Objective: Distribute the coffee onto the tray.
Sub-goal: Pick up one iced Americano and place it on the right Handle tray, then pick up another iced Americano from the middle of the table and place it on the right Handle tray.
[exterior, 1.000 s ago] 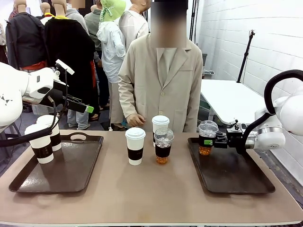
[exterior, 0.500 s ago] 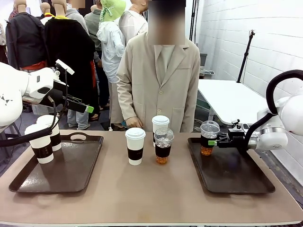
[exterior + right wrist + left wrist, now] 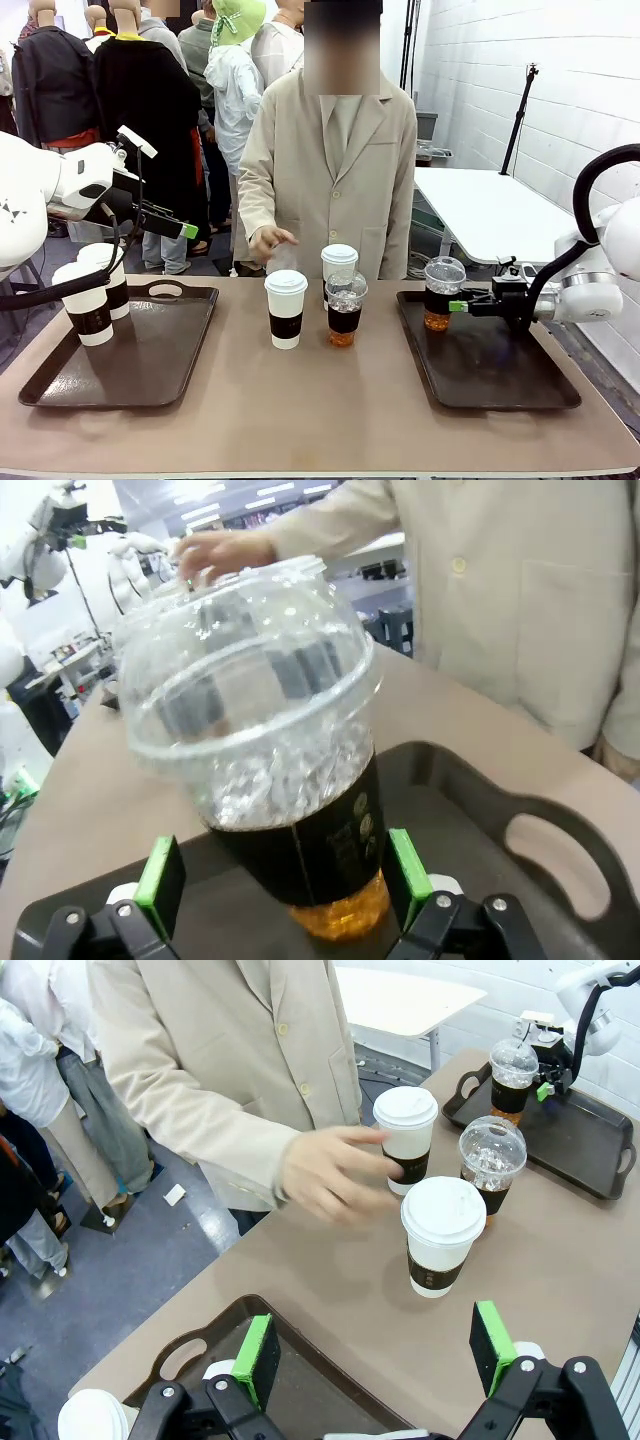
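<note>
In the front view, the right end effector (image 3: pixel 458 305) stood wide open at lower right. Its tips were beside the iced cup (image 3: pixel 443 290), upright on the right tray (image 3: pixel 510 390). Two white cups (image 3: pixel 285 308) and a second iced cup (image 3: pixel 345 308) stood mid-table (image 3: pixel 300 410), to its left, the rear one partly hidden.

In the left wrist view, the left end effector (image 3: pixel 375 1352) gaped empty, with those cups ahead near a person's hand (image 3: pixel 330 1170).

In the right wrist view, the iced cup sat between the pads; contact was unclear.

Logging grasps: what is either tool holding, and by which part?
Nothing is held: right tool open, the iced drink cup between its pads; left tool open, empty.
</note>
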`<state>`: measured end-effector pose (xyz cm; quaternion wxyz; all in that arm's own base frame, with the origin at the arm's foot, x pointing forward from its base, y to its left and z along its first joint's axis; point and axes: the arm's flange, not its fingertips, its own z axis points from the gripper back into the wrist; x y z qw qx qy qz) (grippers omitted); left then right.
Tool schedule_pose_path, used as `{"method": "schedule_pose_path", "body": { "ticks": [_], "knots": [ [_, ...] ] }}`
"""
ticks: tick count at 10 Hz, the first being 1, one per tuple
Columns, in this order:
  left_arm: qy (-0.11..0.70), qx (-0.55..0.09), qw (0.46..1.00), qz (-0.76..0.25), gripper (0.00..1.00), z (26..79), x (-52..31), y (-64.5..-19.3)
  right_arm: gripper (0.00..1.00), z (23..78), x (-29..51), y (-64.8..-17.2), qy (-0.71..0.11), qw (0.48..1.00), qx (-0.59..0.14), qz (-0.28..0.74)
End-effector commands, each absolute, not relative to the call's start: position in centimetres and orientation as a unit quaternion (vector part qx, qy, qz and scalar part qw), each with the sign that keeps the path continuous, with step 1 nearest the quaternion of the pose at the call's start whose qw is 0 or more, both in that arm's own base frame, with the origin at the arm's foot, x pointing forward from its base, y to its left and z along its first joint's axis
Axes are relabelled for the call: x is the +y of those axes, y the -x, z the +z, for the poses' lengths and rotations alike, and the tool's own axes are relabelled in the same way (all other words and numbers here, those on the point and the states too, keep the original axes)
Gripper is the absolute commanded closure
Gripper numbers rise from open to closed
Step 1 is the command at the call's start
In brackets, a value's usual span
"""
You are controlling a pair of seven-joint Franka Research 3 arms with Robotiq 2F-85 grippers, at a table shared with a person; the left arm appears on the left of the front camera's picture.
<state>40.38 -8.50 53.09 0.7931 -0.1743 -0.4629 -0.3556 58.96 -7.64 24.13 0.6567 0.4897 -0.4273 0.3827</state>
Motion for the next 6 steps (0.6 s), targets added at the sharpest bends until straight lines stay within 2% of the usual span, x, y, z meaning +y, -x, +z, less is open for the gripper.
{"method": "schedule_pose_path", "body": {
  "ticks": [1, 6],
  "knots": [
    [0.176, -0.457, 0.797, -0.354, 0.00, 53.1, -8.5, -40.3, 0.00, 25.3, -8.4, -56.8, -0.477, 0.675, -0.422, 0.371],
    [0.176, -0.457, 0.797, -0.354, 0.00, 53.1, -8.5, -40.3, 0.00, 25.6, -8.4, -53.5, -0.451, 0.702, -0.413, 0.365]
  ]
}}
